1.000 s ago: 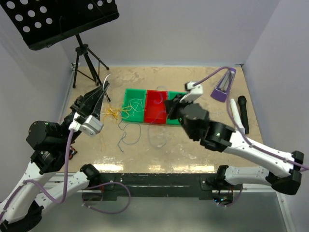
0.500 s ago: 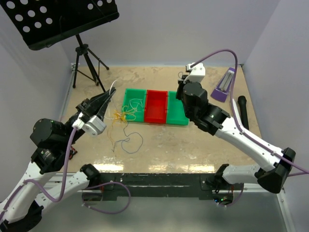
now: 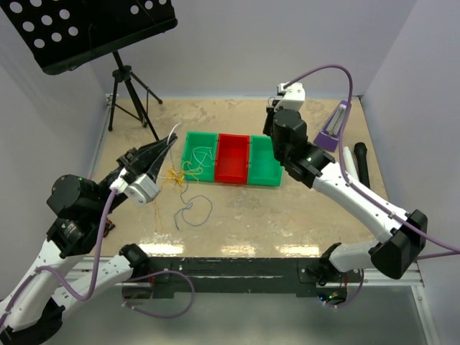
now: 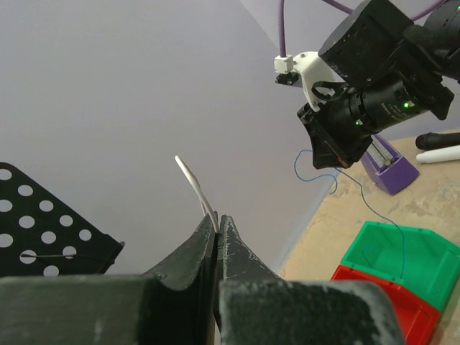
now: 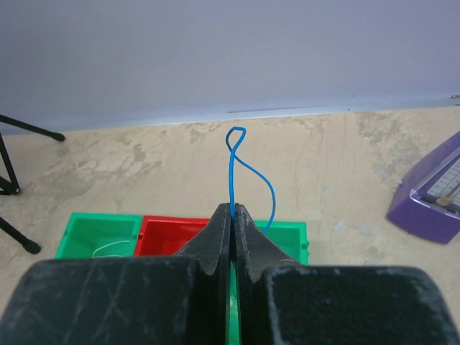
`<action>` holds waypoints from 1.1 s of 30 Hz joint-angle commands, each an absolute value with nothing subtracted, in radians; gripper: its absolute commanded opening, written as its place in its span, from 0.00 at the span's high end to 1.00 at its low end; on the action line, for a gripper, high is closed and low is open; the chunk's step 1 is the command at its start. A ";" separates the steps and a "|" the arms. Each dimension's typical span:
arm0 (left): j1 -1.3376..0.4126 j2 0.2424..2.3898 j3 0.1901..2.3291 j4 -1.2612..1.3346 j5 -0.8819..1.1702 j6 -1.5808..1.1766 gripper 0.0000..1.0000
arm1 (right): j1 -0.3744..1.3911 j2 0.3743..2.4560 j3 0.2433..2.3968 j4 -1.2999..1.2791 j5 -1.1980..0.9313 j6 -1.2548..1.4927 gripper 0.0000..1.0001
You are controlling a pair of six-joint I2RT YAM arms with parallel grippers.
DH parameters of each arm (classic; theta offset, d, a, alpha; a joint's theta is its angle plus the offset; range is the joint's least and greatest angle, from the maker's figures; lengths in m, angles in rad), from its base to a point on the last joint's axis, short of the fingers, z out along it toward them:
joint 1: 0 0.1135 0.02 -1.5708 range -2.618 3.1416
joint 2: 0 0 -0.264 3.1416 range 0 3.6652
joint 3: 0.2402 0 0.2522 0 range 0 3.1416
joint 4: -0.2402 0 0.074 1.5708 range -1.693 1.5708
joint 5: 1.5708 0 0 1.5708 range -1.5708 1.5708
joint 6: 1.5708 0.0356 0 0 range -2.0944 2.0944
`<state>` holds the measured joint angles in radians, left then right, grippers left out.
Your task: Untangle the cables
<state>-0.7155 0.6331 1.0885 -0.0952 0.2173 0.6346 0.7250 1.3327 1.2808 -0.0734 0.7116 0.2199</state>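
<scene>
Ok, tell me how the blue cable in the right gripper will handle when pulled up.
Probably floppy: the blue cable curls into a loop beyond the shut right gripper and hangs in slack curves below it. Likely very light, being thread-thin. It probably won't snag, since it hangs clear of the yellow cable tangle.

Looks like a robotics lab, set up as a closed test cell. Shows in the left arm [image 3: 68, 208] and right arm [image 3: 352, 198], bolted to a black rail [image 3: 237, 267] at the near edge of a stone-patterned table [image 3: 302, 215]. Hemmed in on three sides by plain pale walls [image 3: 287, 50]. Strung with thick purple cables [image 3: 330, 67] looping off the arms. Laid out with props, not furniture: a row of red and green bins [image 3: 231, 159], a music stand [image 3: 93, 29] on a tripod [image 3: 129, 93], a purple gadget [image 3: 332, 129], two pens [image 3: 361, 169].
</scene>
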 commanded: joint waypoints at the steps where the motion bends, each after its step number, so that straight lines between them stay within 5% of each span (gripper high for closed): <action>1: -0.716 0.644 1.124 -0.071 0.238 0.603 1.00 | 0.713 1.356 1.255 -0.023 0.663 0.254 1.00; 27: -0.716 0.653 1.131 -0.054 0.247 0.603 1.00 | 0.566 1.701 1.106 -0.038 0.273 0.520 1.00; 31: -0.716 0.657 1.127 -0.052 0.250 0.604 1.00 | 0.566 1.671 1.109 -0.046 0.290 0.512 0.54; 33: -0.716 0.658 1.124 -0.046 0.247 0.603 1.00 | 0.566 1.611 1.118 -0.054 0.310 0.508 0.46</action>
